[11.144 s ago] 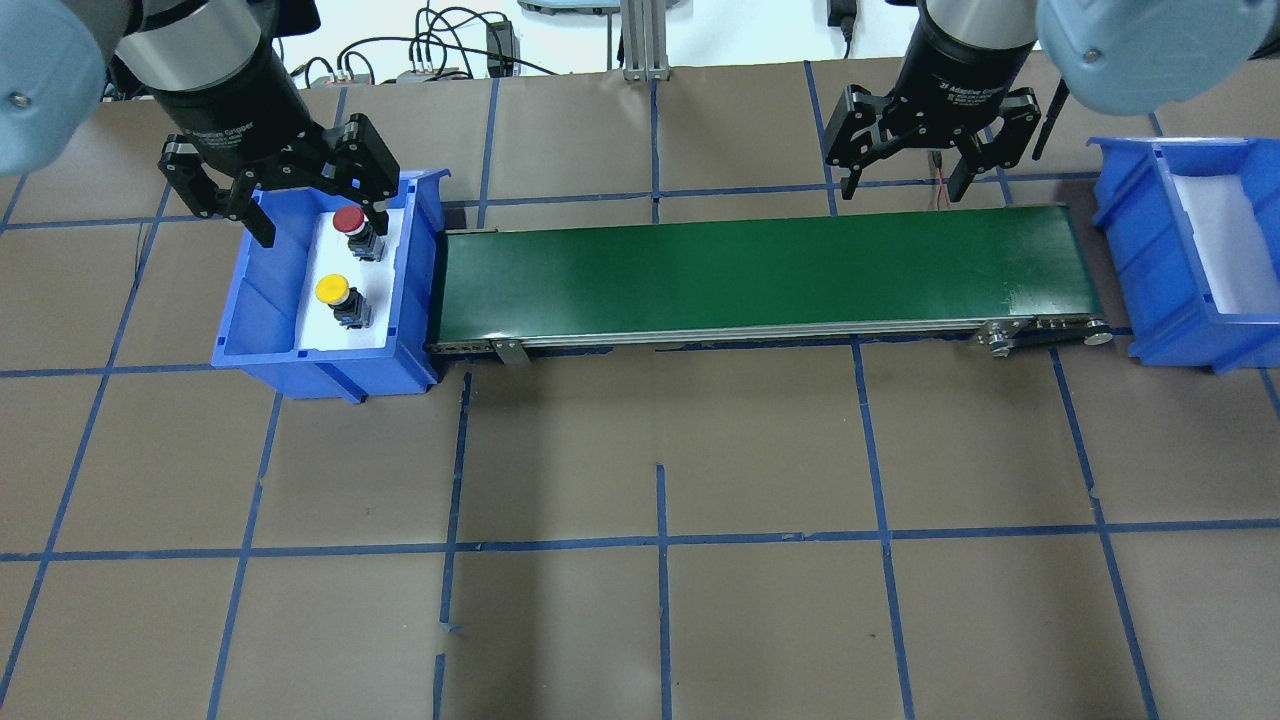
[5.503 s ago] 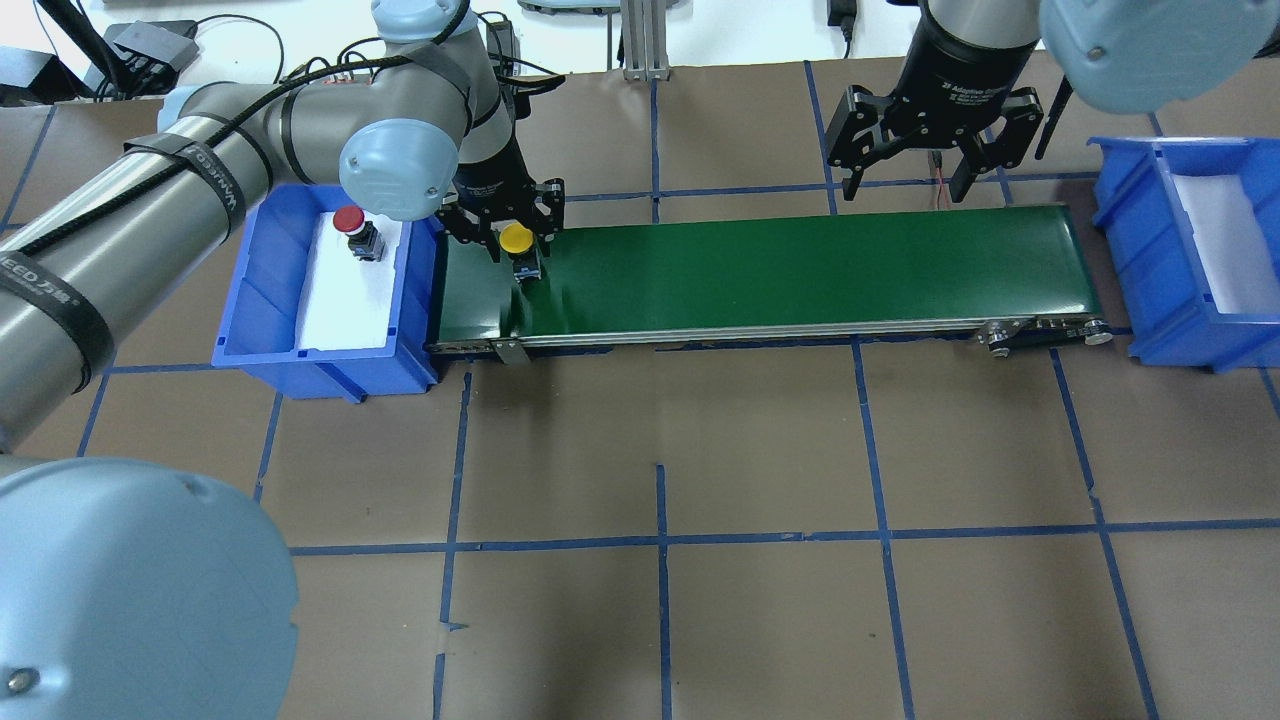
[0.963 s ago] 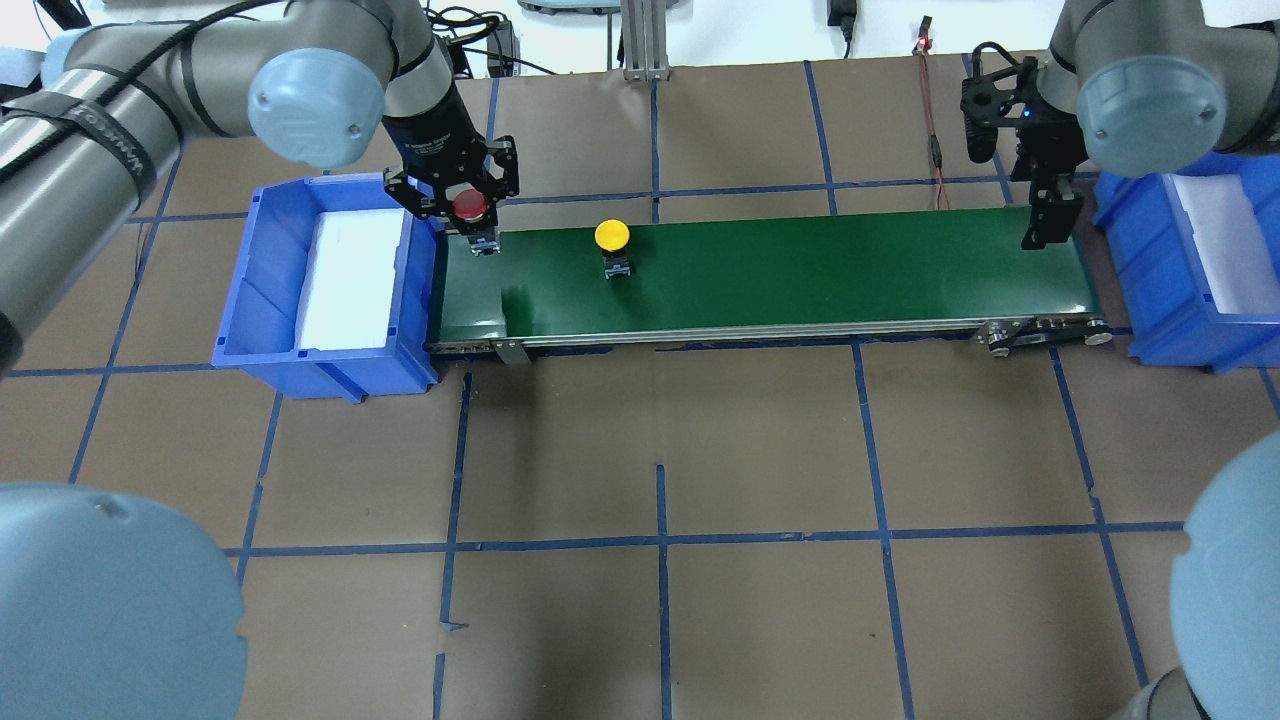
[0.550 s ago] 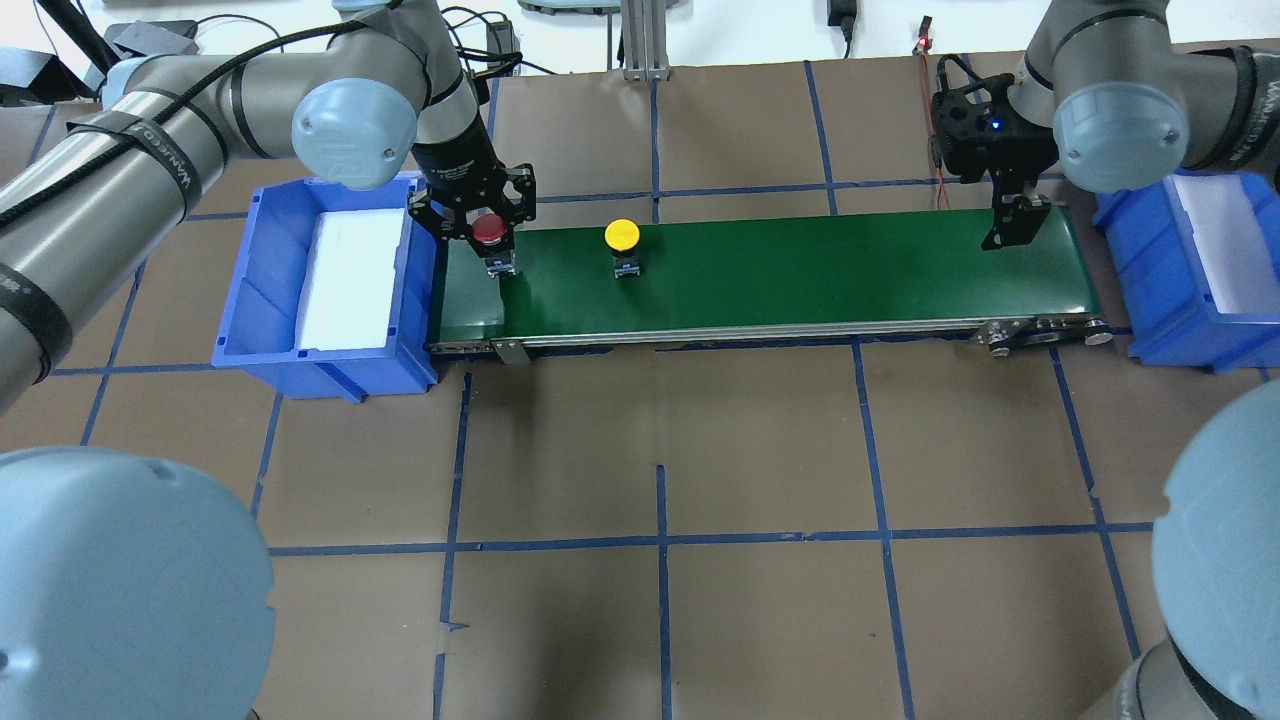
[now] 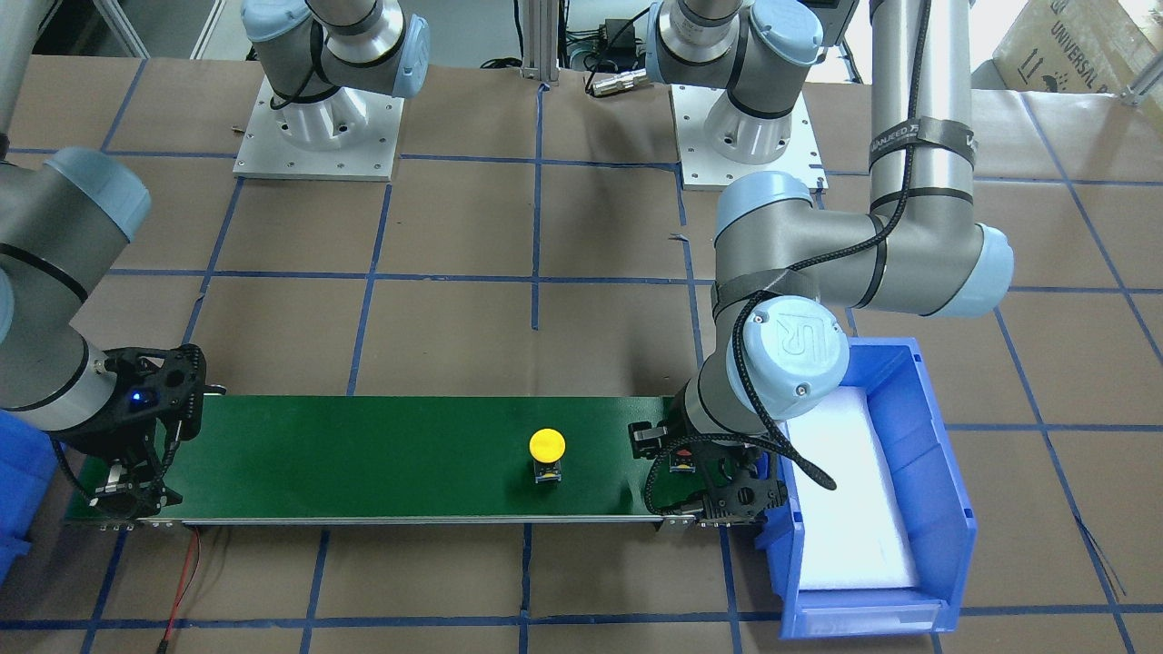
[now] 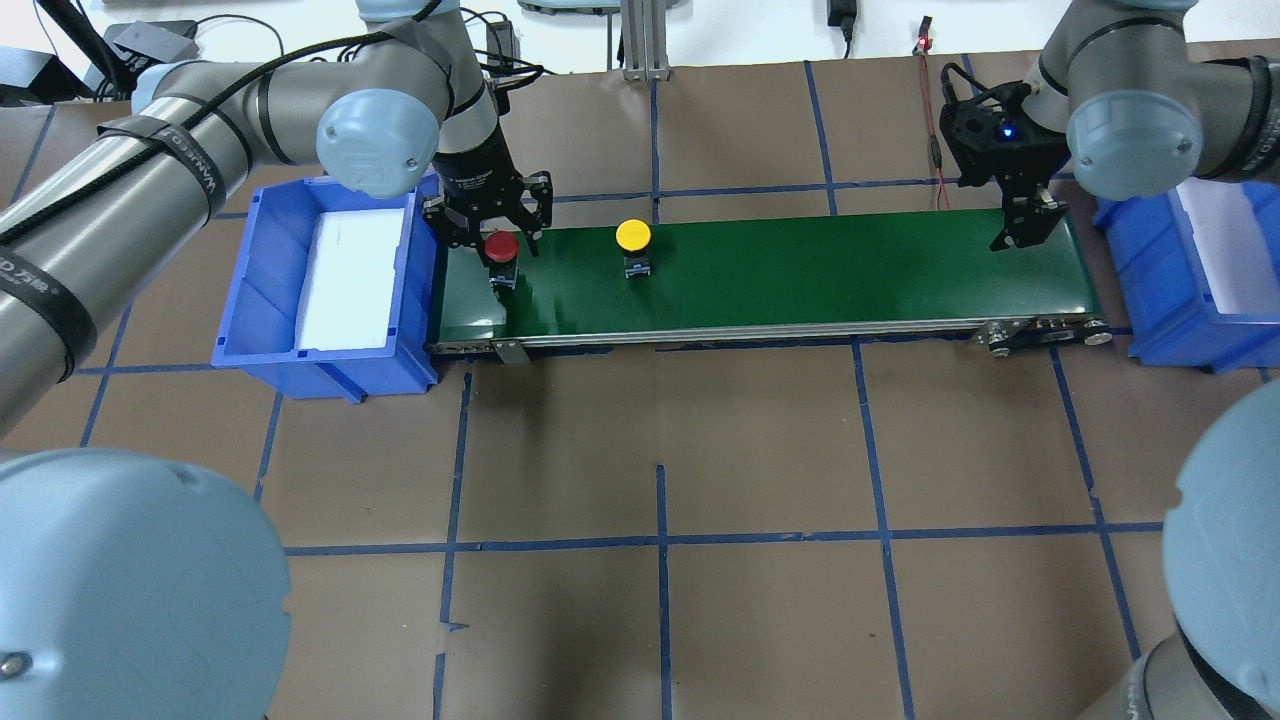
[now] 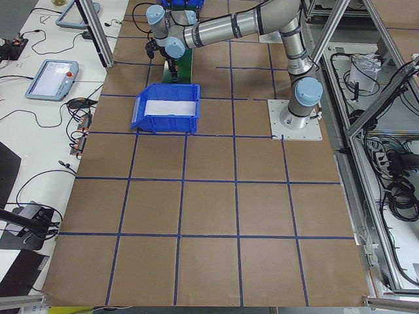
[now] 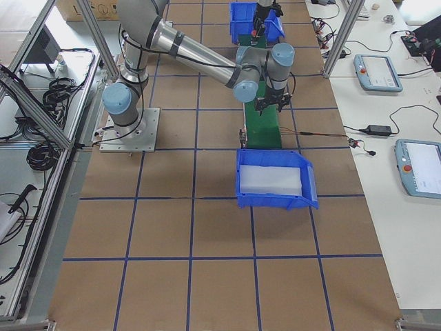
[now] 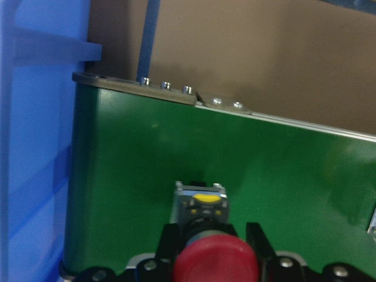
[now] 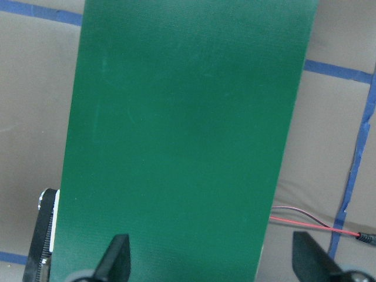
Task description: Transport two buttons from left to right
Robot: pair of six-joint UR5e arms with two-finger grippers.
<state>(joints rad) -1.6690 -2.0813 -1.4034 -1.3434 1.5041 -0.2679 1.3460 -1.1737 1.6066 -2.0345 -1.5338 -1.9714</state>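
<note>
The red button stands at the left end of the green conveyor belt, and my left gripper is opening around it. In the left wrist view the red cap sits between the fingers, low over the belt. The yellow button stands free on the belt to the right of it, and also shows in the front view. My right gripper is open and empty over the belt's right end, and its wrist view shows wide-apart fingertips above bare belt.
A blue bin with a white liner sits at the belt's left end, with no button in it. A second blue bin stands past the right end. A red and black cable lies behind the belt.
My left gripper carried the red button from the bin's edge rightwards and down onto the belt. The yellow button drifted right along the belt. My right gripper turned and came down over the belt's right end.
</note>
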